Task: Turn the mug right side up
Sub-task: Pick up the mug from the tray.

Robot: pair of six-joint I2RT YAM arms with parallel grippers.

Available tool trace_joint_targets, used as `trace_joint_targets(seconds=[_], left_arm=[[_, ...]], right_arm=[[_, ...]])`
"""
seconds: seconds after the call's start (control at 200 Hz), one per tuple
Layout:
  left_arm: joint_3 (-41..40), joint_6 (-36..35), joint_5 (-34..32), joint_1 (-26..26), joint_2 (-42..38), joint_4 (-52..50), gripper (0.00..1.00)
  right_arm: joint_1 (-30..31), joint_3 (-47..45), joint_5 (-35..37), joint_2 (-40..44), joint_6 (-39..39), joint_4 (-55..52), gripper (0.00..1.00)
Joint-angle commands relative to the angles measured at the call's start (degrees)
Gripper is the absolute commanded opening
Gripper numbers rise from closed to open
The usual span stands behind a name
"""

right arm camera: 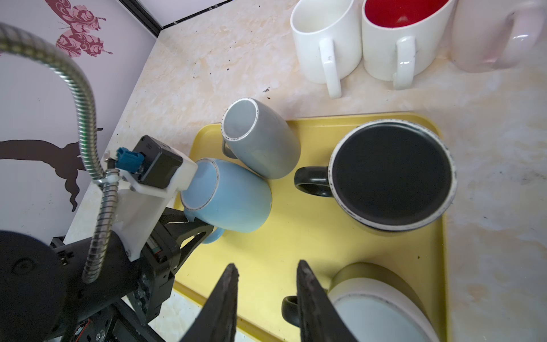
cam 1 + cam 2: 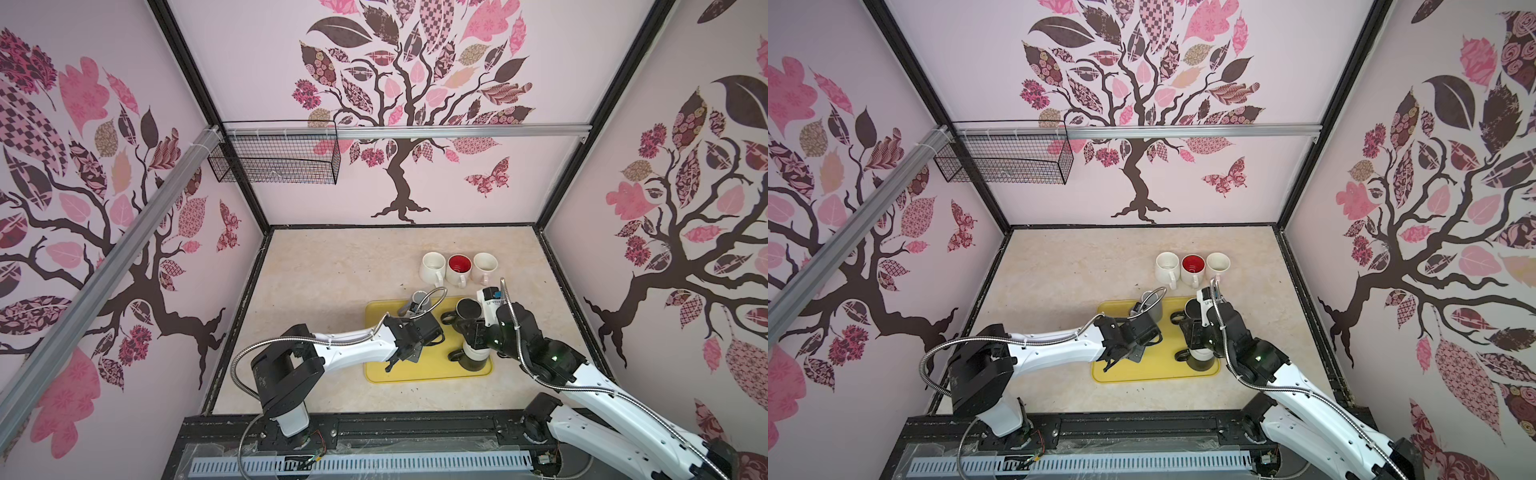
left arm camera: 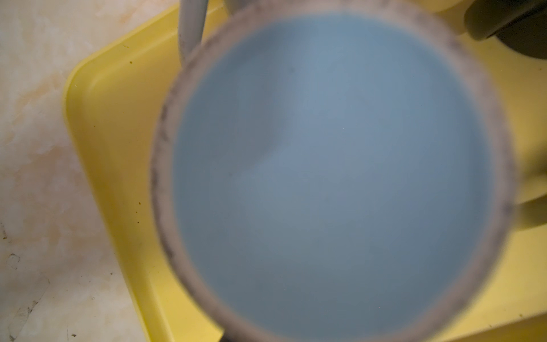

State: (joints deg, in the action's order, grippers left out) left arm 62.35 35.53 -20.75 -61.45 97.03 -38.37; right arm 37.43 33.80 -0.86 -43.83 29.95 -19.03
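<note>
Right wrist view has the left gripper (image 1: 205,228) pinched on the handle of the blue mug (image 1: 233,201), which sits upside down in the left half of the tray (image 1: 296,237), just beside the grey mug (image 1: 263,145). Handle-only grip looks thin to me, so it could swivel or slip mid-flip and knock the grey mug or the black mug (image 1: 390,174). Right gripper (image 1: 266,268) hangs spread and empty over the tray's right half.

marble table (image 2: 332,266) bears tray (image 2: 428,372), three mugs (image 2: 459,269).

Mugs (image 1: 390,174) sit on the tray (image 1: 296,237); a mug row (image 1: 325,44) stands behind.
</note>
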Motion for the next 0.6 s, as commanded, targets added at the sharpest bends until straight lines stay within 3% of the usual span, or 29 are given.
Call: trace_joint_targets(seconds=[0.0, 0.41, 0.595], left_arm=[[-0.3, -0.92, -2.28, -0.37, -3.74, 0.96, 0.0], [-3.32, -2.7, 0.27, -0.42, -15.01, -0.11, 0.0], [-4.19, -4.66, 2.63, 0.75, -23.49, -0.68, 0.0]], right_arm=[[0.01, -0.03, -1.26, 0.85, 0.62, 0.54, 0.36], [-0.05, -1.29, -4.83, 2.75, 2.06, 1.61, 0.35], [-0.03, -5.64, -14.9, 8.68, 5.71, 10.06, 0.35]])
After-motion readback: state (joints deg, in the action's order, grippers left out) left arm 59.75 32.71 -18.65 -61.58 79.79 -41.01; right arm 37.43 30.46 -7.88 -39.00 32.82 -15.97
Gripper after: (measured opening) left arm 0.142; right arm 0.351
